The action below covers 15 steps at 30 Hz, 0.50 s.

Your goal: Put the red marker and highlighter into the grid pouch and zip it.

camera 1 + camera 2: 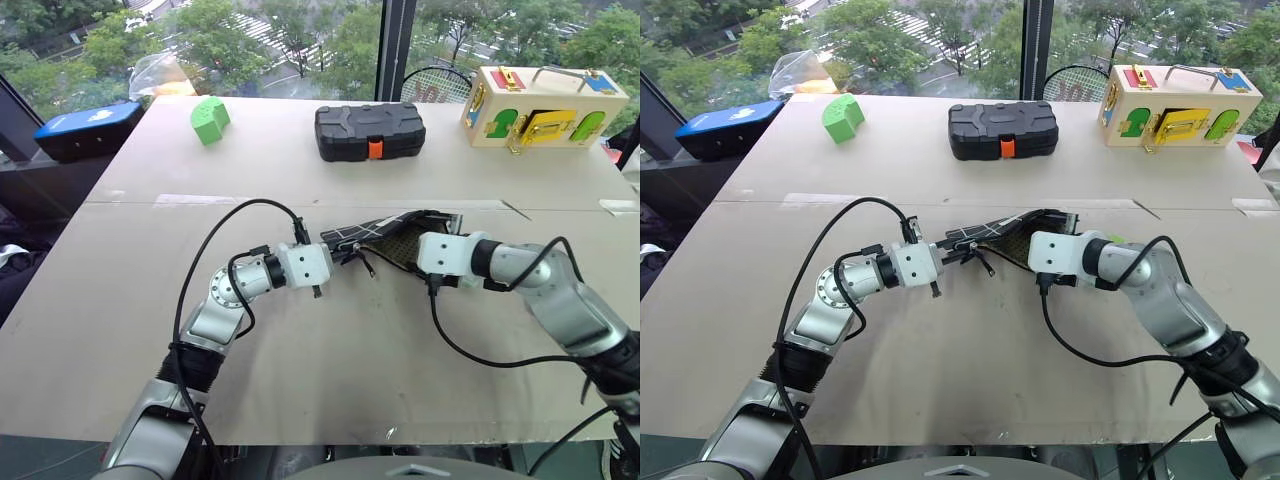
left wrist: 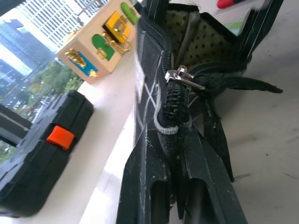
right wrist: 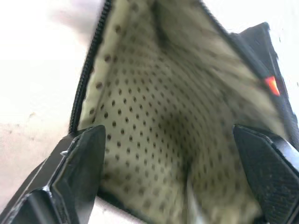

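Left hand grips grid pouch on beige table; right hand spread; windows behind.

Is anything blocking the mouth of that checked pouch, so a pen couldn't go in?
Nothing visible does. The grid pouch gapes open, its dotted lining bare, with the open right end effector at its mouth. The left end effector pinches the zipper end.

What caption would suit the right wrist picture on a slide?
Open right gripper facing the dotted lining of the unzipped grid pouch.
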Each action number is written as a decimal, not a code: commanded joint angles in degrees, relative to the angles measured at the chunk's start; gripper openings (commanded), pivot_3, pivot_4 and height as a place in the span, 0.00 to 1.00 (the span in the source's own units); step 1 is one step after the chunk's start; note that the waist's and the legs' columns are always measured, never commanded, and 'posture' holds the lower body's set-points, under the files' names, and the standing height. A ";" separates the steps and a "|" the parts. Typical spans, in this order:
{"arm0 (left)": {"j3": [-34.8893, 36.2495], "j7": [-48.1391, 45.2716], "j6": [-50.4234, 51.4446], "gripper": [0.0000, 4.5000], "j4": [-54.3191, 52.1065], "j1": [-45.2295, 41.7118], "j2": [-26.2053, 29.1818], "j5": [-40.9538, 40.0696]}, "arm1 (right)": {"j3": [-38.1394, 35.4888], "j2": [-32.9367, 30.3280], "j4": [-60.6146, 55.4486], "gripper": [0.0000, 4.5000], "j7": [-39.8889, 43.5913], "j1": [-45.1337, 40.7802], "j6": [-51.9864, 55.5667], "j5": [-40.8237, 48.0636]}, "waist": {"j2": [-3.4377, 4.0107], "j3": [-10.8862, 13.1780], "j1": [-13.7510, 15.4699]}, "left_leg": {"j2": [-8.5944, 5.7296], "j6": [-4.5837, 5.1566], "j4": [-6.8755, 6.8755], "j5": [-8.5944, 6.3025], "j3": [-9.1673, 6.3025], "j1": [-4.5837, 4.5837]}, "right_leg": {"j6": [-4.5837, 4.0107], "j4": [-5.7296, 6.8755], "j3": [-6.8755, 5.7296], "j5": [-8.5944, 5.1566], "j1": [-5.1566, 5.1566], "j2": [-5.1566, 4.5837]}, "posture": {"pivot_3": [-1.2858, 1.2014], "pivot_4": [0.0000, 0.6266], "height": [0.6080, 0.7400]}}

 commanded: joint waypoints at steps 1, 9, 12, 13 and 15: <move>1.63 1.88 -0.67 0.00 1.72 -1.87 0.49 0.68 | -13.63 4.72 -10.39 0.99 -3.98 4.55 20.29 6.17 | 0.00 0.00 0.26 | 0.00 0.00 0.02 0.00 0.01 0.00 | 0.00 0.03 0.00 0.00 0.00 0.00 | 0.52 0.24 1.00; 1.66 4.28 -1.44 0.00 5.21 -3.71 0.39 2.20 | -19.37 27.97 -14.61 0.99 -27.63 8.05 45.29 -0.24 | 0.04 0.02 0.44 | 0.00 0.11 0.17 -0.07 -0.13 -0.06 | -0.03 0.18 0.09 0.00 -0.04 -0.04 | 0.52 0.24 1.00; 1.10 4.32 -1.81 0.00 5.65 -4.50 -0.07 2.49 | -18.43 34.70 -8.81 0.99 -35.65 8.94 45.88 -3.29 | 0.03 0.01 0.32 | -0.02 0.04 0.17 -0.03 -0.12 -0.09 | -0.03 0.26 0.08 0.00 -0.12 0.00 | 0.52 0.24 1.00; 1.03 4.28 -1.70 0.00 5.48 -4.63 -0.13 2.41 | -18.52 35.93 -7.37 0.99 -37.24 9.33 45.46 -3.71 | 0.02 0.01 0.38 | -0.04 0.03 0.17 -0.02 -0.11 -0.11 | -0.03 0.27 0.08 0.00 -0.13 -0.01 | 0.52 0.24 1.00; 0.91 4.01 -1.63 0.00 4.97 -4.67 -0.11 2.04 | -19.26 37.85 -5.75 0.87 -39.71 9.93 44.43 -4.15 | -0.07 -0.06 0.26 | -0.07 0.03 0.18 -0.02 -0.05 -0.08 | -0.02 0.27 0.08 -0.01 -0.12 0.00 | 0.52 0.24 1.00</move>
